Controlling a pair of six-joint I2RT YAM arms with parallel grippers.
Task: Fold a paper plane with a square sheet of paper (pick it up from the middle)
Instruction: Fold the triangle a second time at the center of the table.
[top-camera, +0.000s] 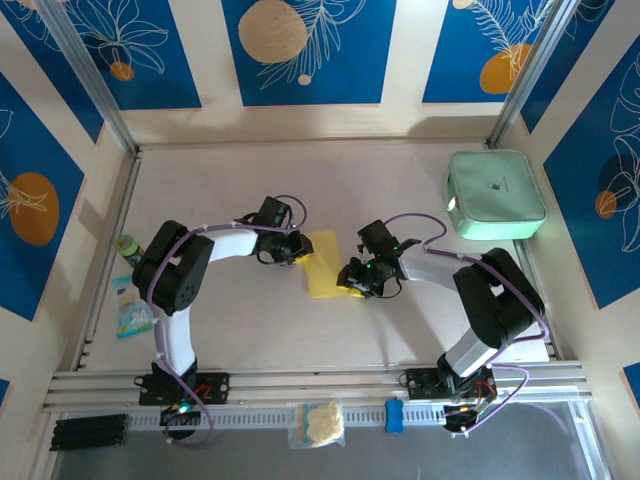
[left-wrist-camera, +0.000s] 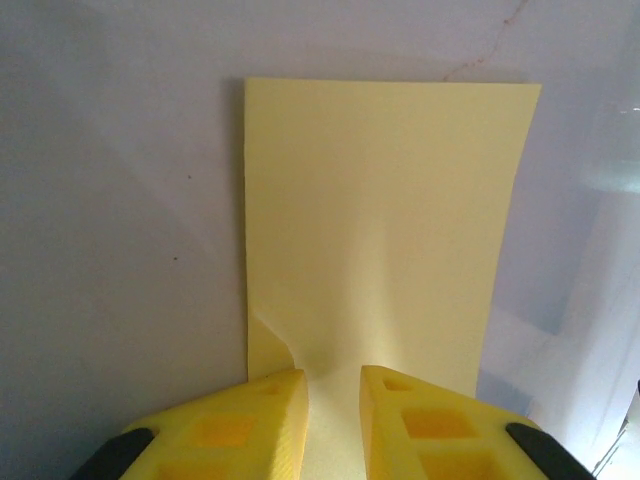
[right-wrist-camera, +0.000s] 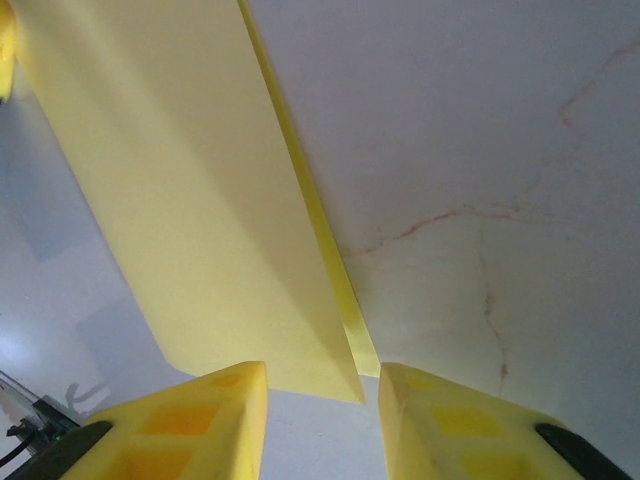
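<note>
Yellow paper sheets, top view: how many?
1. One thin yellow paper sheet, folded double, mid-table between the left gripper and right gripper. A second could hide beneath it.

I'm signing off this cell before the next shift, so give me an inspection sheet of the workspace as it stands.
Surface: pale table, faint reddish hairline marks.
Job's things: square sheet of paper folded to a rectangle, lying mid-table.
Clutter: mint-green case far right; packet at the left edge; bagged cream wad and small blue item by the front rail.
Grippers: left gripper jaws narrow at the sheet's puckered edge, grip unclear; right gripper open, the sheet's corner in the gap.
Cables: purple cables looped along both arms, off the sheet.
Surroundings: blue leaf-print panels.
</note>
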